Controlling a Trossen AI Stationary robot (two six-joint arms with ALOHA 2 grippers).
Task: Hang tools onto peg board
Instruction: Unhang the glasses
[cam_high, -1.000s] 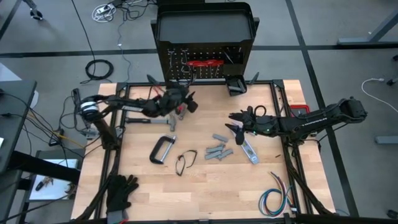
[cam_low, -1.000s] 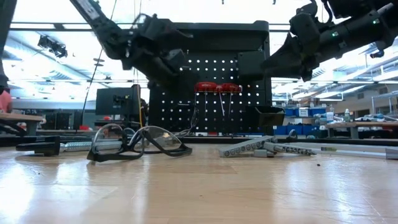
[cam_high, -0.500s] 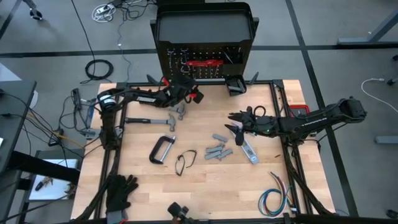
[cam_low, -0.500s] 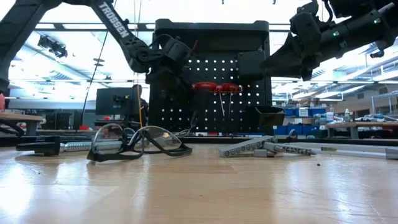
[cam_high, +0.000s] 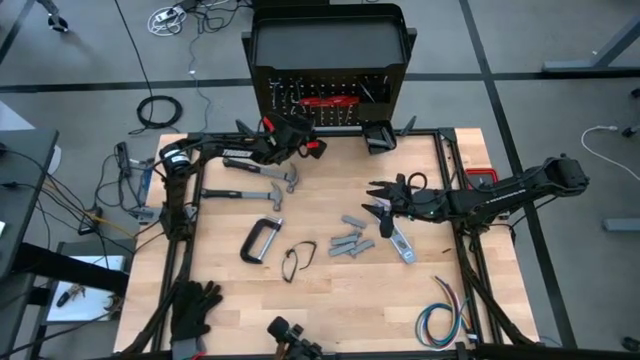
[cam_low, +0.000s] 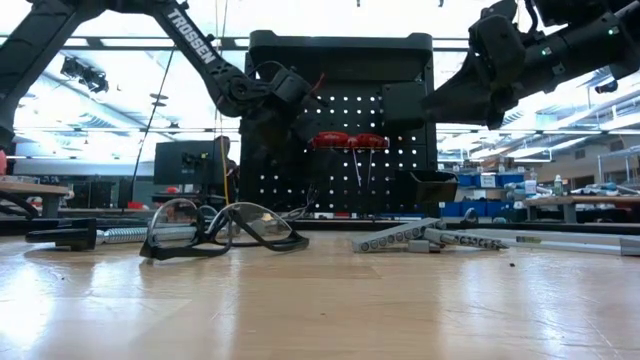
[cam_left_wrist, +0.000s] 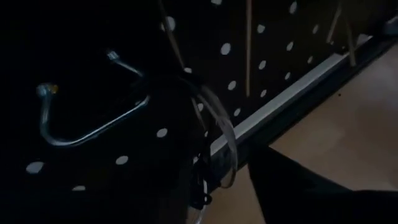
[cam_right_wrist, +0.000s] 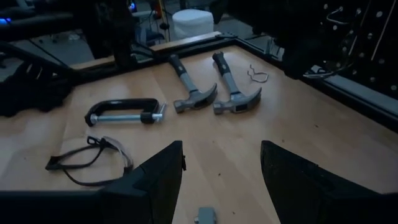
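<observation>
High view: the left pincer (cam_high: 297, 141) is pressed up against the peg board (cam_high: 330, 60) at the desk's far edge, and I cannot tell whether it grips anything. The right pincer (cam_high: 385, 207) hangs open above the silver flat bar (cam_high: 400, 243). The left should ease squarely onto a silver hook (cam_left_wrist: 87, 118) before letting go; two hammers (cam_high: 262, 178) wait on the desk.

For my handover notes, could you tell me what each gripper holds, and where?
The right gripper is open and empty. The left gripper, at the peg board, cannot be told.
</observation>
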